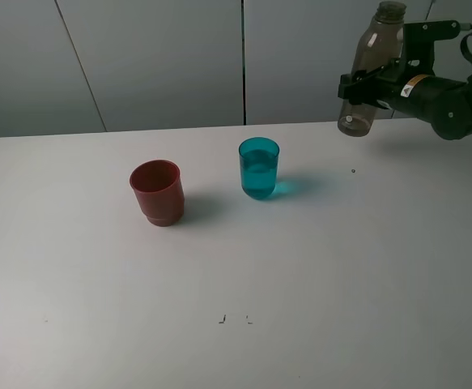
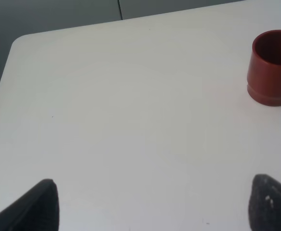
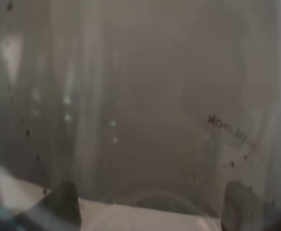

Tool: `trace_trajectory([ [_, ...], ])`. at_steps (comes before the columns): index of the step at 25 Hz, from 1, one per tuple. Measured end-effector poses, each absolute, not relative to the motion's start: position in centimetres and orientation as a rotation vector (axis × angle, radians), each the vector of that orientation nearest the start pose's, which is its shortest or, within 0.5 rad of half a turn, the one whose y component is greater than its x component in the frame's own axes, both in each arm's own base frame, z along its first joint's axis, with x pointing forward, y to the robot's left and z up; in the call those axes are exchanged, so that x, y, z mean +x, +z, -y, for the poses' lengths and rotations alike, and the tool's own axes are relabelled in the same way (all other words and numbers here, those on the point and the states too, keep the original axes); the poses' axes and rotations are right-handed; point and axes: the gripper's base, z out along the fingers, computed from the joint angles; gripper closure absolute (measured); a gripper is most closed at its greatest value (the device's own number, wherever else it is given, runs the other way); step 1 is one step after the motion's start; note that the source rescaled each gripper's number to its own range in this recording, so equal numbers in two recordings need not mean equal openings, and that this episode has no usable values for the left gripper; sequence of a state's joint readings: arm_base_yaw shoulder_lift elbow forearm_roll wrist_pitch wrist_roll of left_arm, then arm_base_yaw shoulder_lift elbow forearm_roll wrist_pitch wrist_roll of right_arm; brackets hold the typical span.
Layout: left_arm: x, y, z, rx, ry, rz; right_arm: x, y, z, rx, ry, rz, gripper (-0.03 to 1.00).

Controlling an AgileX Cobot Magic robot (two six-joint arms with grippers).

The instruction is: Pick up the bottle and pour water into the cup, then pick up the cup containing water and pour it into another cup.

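My right gripper [image 1: 373, 85] is shut on the bottle [image 1: 375, 44], a smoky grey-brown translucent one, and holds it nearly upright in the air above the table's far right. In the right wrist view the bottle [image 3: 154, 96] fills the frame between the two fingertips [image 3: 63, 204]. The cup [image 1: 258, 168], teal-blue with water in it, stands mid-table, to the left of and below the bottle. Another cup [image 1: 158, 192], dark red and opaque, stands left of the teal one and shows in the left wrist view too [image 2: 271, 67]. My left gripper [image 2: 152, 207] is open over bare table, apart from the red cup.
The white table [image 1: 341, 267] has a rounded far-left corner [image 2: 20, 41]. A tiny dark speck [image 1: 353, 171] lies right of the teal cup, and small marks [image 1: 222, 319] sit near the front. Grey wall panels stand behind the table.
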State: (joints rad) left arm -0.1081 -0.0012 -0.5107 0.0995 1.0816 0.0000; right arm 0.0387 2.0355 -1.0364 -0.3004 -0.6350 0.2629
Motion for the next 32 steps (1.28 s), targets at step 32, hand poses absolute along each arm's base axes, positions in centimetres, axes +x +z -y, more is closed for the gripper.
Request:
trace_trajectory([
  [32, -0.7, 27.9, -0.9, 0.104, 0.052, -2.047, 41.8, 9.6, -2.7, -0.259, 0.185, -1.902, 0.97],
])
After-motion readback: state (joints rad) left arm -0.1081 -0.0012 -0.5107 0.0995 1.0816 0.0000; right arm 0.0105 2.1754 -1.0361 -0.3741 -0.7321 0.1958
